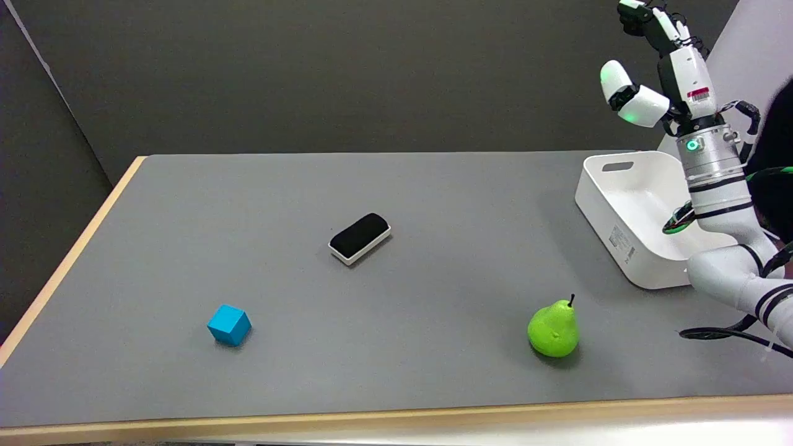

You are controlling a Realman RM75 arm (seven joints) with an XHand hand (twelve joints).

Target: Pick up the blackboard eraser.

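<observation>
Where the worktop spreads across the view, its surface is a flat, matte grey sheet, edged along the left and near sides by a pale wood-coloured band. Behind it stand plain dark grey walls, with a lighter panel showing at the far right corner.

Near the middle of the grey surface, a little to the left, lies the blackboard eraser: an oblong block with rounded corners, its top a soft-looking black pad and its base a thin white shell, turned at a slant. To the near left sits a blue cube, smooth and sharp-edged, one corner toward the camera. On the near right stands a green pear, glossy and bulbous, upright with a short dark stem. At the far right rests a white bin, a smooth plastic tub with a slot handle cut in its wall and a small label on its side.

Raised high above that bin, well apart from the eraser, is the robot hand. Its white and black fingers are spread apart and hold nothing.
</observation>
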